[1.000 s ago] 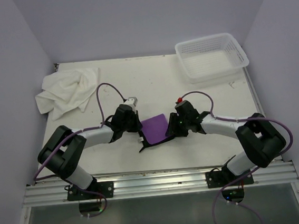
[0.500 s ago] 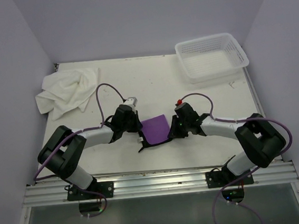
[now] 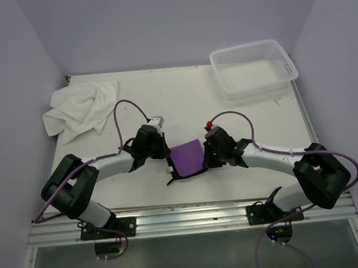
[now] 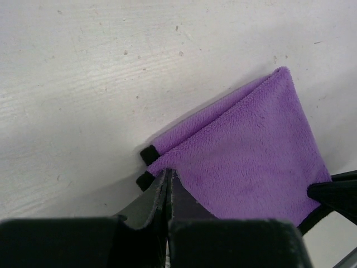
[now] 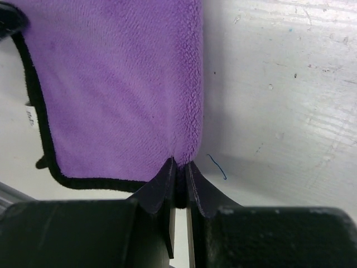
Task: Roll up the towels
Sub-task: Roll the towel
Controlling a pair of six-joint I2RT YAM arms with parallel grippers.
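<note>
Near table (image 3: 162, 91) centre: purple towel (image 3: 187, 157), held between both arms. Jaws of left gripper (image 4: 168, 176) clamp one edge; jaws of right gripper (image 5: 179, 167) pinch the folded edge. Risk: shallow bites slip under tension, undoing the fold.

Top of the purple towel (image 5: 111, 84) beyond the right wrist frame — white tag (image 5: 29, 114) print illegibly small

Left arm (image 3: 105, 161) and right arm (image 3: 270, 157): white link shells, black joint housings, black base plates. A purple cable (image 3: 124, 102) loops off each wrist. Small red knob (image 3: 208, 125) on the right wrist, grey block (image 3: 157, 120) on the left wrist. Fingers (image 4: 148, 204) are matte black and taper to thin wedge tips.
</note>
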